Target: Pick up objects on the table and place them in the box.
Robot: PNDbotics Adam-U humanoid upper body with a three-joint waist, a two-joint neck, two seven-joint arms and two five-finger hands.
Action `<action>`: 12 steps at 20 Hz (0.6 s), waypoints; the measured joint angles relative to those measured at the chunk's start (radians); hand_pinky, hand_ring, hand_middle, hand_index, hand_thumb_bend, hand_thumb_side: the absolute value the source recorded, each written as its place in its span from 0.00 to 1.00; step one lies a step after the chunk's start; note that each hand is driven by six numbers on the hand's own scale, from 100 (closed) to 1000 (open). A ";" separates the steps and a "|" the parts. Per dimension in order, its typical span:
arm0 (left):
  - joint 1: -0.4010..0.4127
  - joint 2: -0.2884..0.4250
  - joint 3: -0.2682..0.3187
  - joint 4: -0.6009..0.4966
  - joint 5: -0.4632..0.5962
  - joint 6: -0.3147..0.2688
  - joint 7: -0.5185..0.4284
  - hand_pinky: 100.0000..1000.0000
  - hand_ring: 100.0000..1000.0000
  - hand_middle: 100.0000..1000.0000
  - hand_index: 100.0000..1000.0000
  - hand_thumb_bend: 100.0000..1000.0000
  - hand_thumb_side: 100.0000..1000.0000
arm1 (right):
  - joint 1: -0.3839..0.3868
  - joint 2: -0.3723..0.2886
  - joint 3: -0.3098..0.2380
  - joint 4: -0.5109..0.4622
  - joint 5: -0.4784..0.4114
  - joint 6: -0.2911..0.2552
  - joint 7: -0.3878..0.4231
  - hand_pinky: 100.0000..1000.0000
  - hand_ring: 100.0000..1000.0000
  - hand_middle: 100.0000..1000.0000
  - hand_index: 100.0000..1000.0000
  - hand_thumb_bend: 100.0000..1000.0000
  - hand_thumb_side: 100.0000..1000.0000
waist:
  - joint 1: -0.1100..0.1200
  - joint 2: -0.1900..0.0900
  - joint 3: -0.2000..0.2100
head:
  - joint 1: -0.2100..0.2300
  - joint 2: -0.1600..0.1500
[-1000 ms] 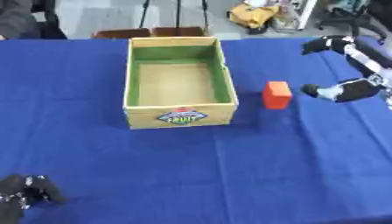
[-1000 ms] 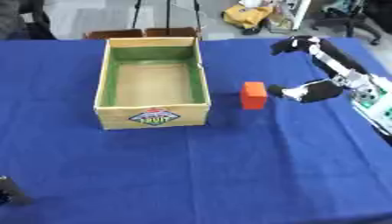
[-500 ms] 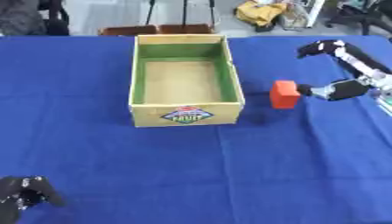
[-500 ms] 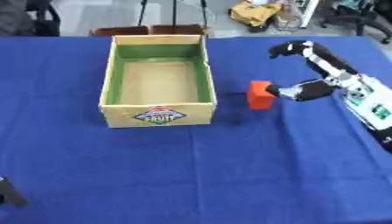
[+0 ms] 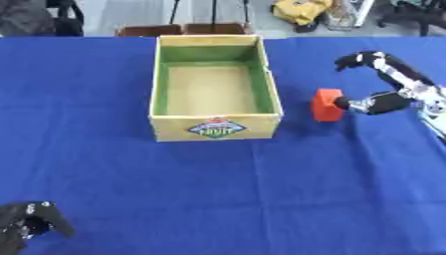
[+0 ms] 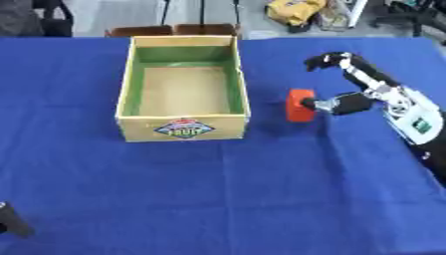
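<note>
1. The red block [image 6: 299, 105] stands upright on the blue-covered bench [image 5: 261, 199], just right of the box [image 5: 215, 85] near its front right corner, with a narrow gap between them.
2. The right robot hand [image 6: 348, 82] comes in from the right. One dark part of it — thumb or finger, I cannot tell which — touches the block's right face; another arches well above and behind, clear of the block. So the hand is spread wide around the block and nothing is clamped yet.
3. The box is open-topped, green inside with a bare tan floor and a fruit label on its front wall. No object lies in it.
4. The left robot hand [image 5: 26, 226] sits idle at the lower left corner, its fingers apparently curled and holding nothing.
5. Step in hand, as I judge it: closing on the block — the approach looks done, the pinch not yet made.
6. The next move calls for bringing the raised part down onto the block's far side, then lifting it clear of the box wall and carrying it left over the opening.
</note>
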 measured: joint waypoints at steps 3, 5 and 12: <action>-0.001 0.000 0.000 0.000 0.000 0.000 -0.003 0.62 0.52 0.44 0.60 0.17 1.00 | -0.002 0.006 0.005 0.011 0.005 -0.005 0.005 0.83 0.82 0.67 0.85 0.48 0.46 | 0.000 0.001 0.001 | -0.001 0.000; -0.003 0.000 0.000 0.000 0.000 -0.001 -0.004 0.62 0.52 0.44 0.60 0.17 1.00 | -0.006 0.011 0.005 0.018 0.011 -0.008 0.009 0.83 0.82 0.67 0.85 0.48 0.46 | 0.000 0.001 0.002 | -0.002 0.001; -0.006 0.000 -0.005 0.000 0.000 -0.003 -0.012 0.62 0.52 0.43 0.60 0.17 1.00 | -0.008 0.015 0.008 0.033 0.024 -0.012 0.023 0.83 0.83 0.67 0.85 0.48 0.47 | 0.002 0.016 0.013 | -0.008 0.001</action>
